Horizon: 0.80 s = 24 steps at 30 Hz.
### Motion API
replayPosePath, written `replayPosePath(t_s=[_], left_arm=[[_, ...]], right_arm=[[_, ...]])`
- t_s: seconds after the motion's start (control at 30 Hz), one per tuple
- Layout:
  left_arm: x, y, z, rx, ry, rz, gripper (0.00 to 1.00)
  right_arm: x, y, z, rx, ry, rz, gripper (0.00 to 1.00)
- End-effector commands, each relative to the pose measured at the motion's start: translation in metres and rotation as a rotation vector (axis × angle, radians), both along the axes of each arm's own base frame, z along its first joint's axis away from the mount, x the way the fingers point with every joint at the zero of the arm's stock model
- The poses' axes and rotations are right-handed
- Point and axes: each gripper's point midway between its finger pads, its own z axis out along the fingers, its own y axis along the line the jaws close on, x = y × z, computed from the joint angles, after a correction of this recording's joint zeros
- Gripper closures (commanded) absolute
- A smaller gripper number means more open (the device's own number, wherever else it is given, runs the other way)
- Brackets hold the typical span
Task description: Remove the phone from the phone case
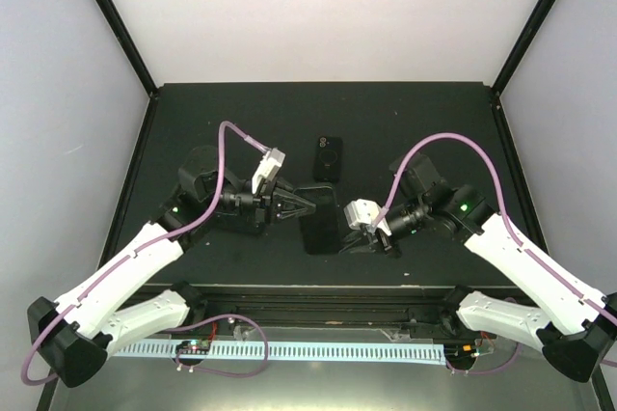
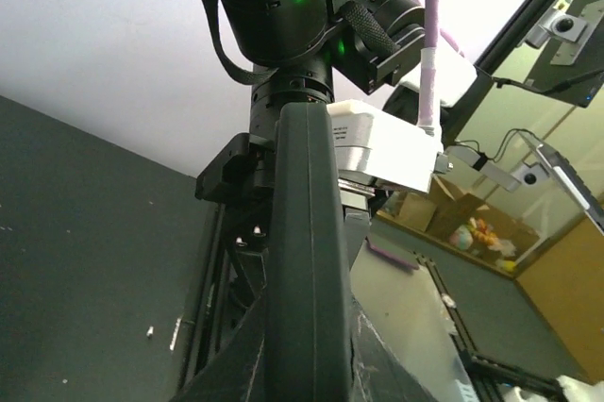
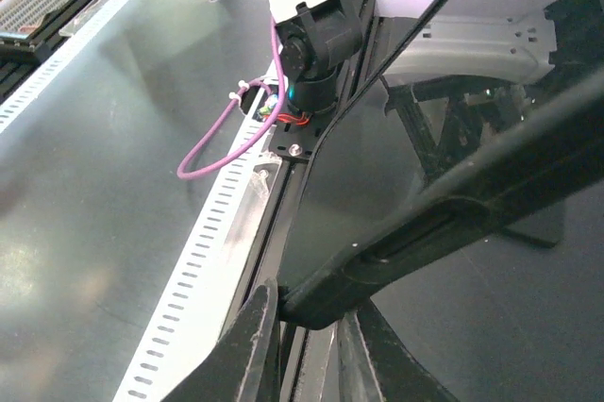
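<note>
The phone case (image 1: 320, 226) is at the middle of the black table (image 1: 241, 122), a dark rectangle with its long side running near to far, held between the two arms. From above, the phone cannot be told apart from the case around it.

The left gripper (image 1: 307, 206) reaches in from the left and is clamped tight on the case's far left edge. In the left wrist view the case (image 2: 307, 260) rises edge-on from between the left gripper's (image 2: 307, 374) fingers.

The right gripper (image 1: 347, 240) comes in from the right at the case's near right side. In its own view the jaws are narrow, and the end of the case's rim (image 3: 453, 204) sits between the fingers (image 3: 247, 345), touching the left one.

A small black object (image 1: 328, 156) lies flat on the table just beyond the case, apart from both grippers.
</note>
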Motion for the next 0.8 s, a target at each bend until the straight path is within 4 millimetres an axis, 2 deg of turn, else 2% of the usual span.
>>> replayPosePath(t_s=[0.0, 0.27, 0.5, 0.63, 0.77], left_arm=[[-0.010, 0.002, 0.038, -0.060, 0.006, -0.073, 0.98], [-0.020, 0.001, 0.036, -0.038, 0.079, -0.165, 0.98], [-0.026, 0.005, 0.039, -0.042, 0.078, -0.177, 0.98], [-0.028, 0.006, 0.039, -0.042, 0.076, -0.178, 0.98], [-0.030, 0.007, 0.039, -0.043, 0.068, -0.175, 0.98]], right_arm=[[0.004, 0.003, 0.005, 0.017, -0.161, 0.040, 0.90], [0.011, 0.007, 0.009, 0.025, -0.231, 0.049, 0.92], [0.019, 0.015, 0.009, 0.043, -0.195, 0.001, 0.95], [0.028, 0.020, 0.011, 0.063, -0.172, -0.056, 0.97], [0.047, 0.023, 0.008, 0.075, -0.156, -0.157, 0.97]])
